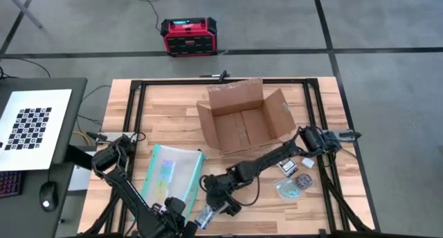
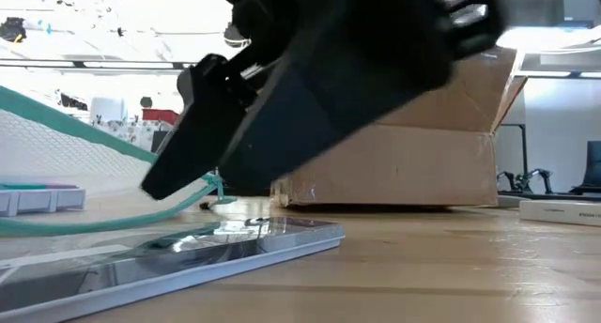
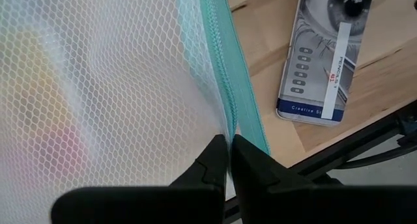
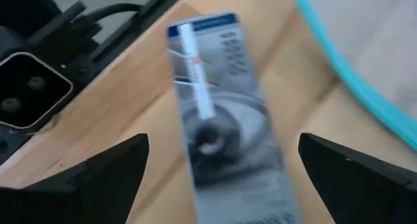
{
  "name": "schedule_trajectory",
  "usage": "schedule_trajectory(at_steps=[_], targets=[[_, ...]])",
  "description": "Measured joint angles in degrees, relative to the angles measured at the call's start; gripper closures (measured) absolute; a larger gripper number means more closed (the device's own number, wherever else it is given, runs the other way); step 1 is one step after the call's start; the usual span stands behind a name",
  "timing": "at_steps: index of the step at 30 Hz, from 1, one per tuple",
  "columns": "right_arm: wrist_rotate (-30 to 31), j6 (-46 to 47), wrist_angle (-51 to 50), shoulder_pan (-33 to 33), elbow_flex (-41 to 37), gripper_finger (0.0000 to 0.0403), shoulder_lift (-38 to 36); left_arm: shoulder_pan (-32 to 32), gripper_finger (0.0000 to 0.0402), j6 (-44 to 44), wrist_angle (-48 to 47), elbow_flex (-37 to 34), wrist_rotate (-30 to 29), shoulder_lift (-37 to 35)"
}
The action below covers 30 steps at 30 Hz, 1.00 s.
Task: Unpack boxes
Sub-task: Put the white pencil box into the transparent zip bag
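Nearest the front edge of the wooden counter (image 1: 124, 106), a flat tin of pencils (image 1: 205, 216) with an eye drawn on its lid lay by itself. The right pincer (image 1: 216, 207) hovered just above it, its fingers spread wide to either side of the tin and not touching it. Just beside it, the left pincer (image 1: 181, 209) was pressed together on the teal edge of a clear mesh pouch (image 1: 169, 179), pinching the zipper band. Coloured contents showed faintly through the mesh but could not be identified.

Off to the right side of the counter sat a few small items (image 1: 294, 176): packets and a round clear piece, too small to name.

Farthest back, the brown cardboard box (image 1: 242, 124) stood upright in the middle of the counter with all four flaps folded outward. From above, its inside showed only bare cardboard floor, so it appeared emptied. On the floor beyond the counter was a red and black case (image 1: 187, 36).

By this showing, the unpacking looked largely done: the goods were out and spread across the counter. What probably remained was sorting the tin and the pouch, and perhaps clearing away the empty box.
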Motion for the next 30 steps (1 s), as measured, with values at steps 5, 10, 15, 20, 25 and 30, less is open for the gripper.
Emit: schedule_trajectory(at_steps=[5,10,15,20,25,30], targets=[[2.8,-2.3,1.1,1.4,0.0,0.0014,0.2,0.0,0.0402,-0.1,0.1,0.0,0.0,0.0],[7.0,-2.9,4.6,1.3,-2.1,0.0014,0.2,0.0,0.0401,-0.1,0.5,0.0,0.0,0.0],[6.8,-1.8,4.9,1.2,-3.7,0.0014,0.1,0.0,0.0402,-0.2,0.8,0.0,0.0,0.0],[5.1,-1.4,5.9,1.8,-5.7,0.0014,0.1,0.0,0.0402,-0.2,0.9,0.0,0.0,0.0],[4.9,0.4,9.8,1.5,-7.8,0.0023,0.4,0.0,0.0402,-0.2,1.0,0.0,0.0,0.0],[5.4,3.3,9.6,0.6,-7.7,0.0106,1.2,0.0,0.0402,-0.2,1.0,0.0,0.0,0.0]])
